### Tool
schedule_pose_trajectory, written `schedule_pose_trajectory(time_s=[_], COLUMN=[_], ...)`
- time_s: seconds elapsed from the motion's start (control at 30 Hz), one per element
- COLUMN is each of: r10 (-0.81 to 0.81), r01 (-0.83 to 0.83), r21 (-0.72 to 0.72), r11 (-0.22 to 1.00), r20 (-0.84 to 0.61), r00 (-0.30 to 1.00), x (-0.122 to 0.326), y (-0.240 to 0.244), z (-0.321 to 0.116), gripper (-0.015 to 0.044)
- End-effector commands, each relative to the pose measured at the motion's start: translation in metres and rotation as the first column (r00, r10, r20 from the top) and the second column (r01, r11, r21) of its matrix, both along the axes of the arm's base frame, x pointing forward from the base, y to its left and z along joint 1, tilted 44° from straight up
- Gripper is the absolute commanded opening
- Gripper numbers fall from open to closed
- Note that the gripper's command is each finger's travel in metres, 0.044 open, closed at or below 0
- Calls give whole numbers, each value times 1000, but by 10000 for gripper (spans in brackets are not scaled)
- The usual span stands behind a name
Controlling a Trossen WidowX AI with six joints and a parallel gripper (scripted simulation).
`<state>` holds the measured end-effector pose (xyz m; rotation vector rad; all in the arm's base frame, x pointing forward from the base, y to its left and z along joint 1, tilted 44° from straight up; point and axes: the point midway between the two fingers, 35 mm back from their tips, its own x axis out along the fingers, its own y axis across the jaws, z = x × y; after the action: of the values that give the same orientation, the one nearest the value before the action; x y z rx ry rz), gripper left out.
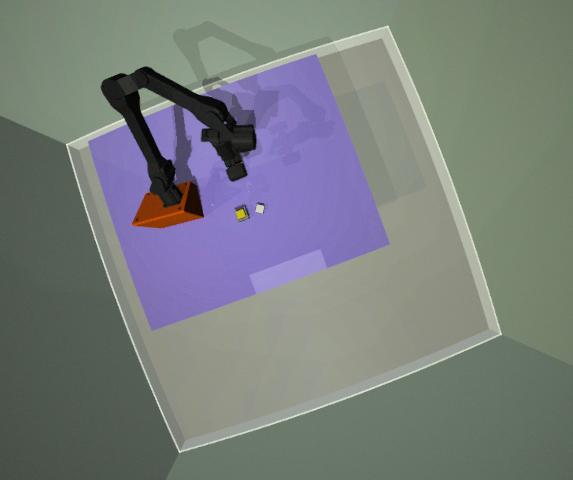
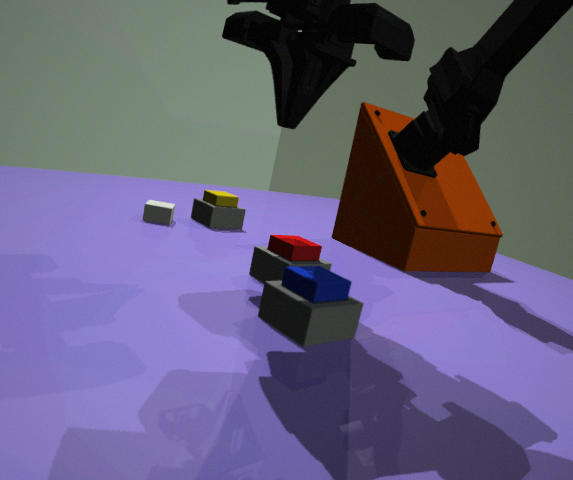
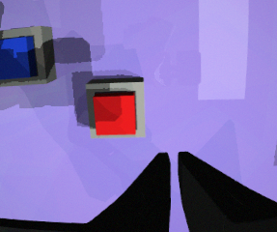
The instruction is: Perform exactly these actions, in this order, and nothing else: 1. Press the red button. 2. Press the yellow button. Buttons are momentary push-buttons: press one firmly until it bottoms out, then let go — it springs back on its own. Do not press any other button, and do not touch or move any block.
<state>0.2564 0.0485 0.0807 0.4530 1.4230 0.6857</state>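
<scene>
The gripper point(image 2: 290, 121) hangs nearly shut and holds nothing, high above the red button point(image 2: 294, 246) — open air beneath the jaws. Three buttons: red, blue button point(image 2: 316, 282), yellow button point(image 2: 220, 197) farther off — beside one white block point(image 2: 158, 211).

From above I see my arm point(image 1: 172, 98) rising from its orange base point(image 1: 168, 211) on the purple mat point(image 1: 286, 206), folding back down so the gripper point(image 1: 236, 172) points at the mat. The yellow button point(image 1: 241, 212) sits just beside a small white block point(image 1: 259, 208), both apart from the gripper. A paler rectangle point(image 1: 287, 270) marks the mat's near edge.
</scene>
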Motion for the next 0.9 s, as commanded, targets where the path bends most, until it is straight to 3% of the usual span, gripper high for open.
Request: schedule_pose_trajectory(time_s=[0.0,0.27,0.43,0.57,0.87], r10=[-15,-3,-3,-3,-3], r01=[14,3,3,3,3], r21=[-22,7,7,10,10], r11=[1000,1000,1000,1000,1000], r20=[-24,-25,-25,-24,-24], r00=[1000,1000,1000,1000,1000], x=[1,-35,-35,-35,-35], y=[-52,-130,-129,-91,-86], z=[-45,-124,-128,-168,-173], gripper=[20,20,20,20,20])
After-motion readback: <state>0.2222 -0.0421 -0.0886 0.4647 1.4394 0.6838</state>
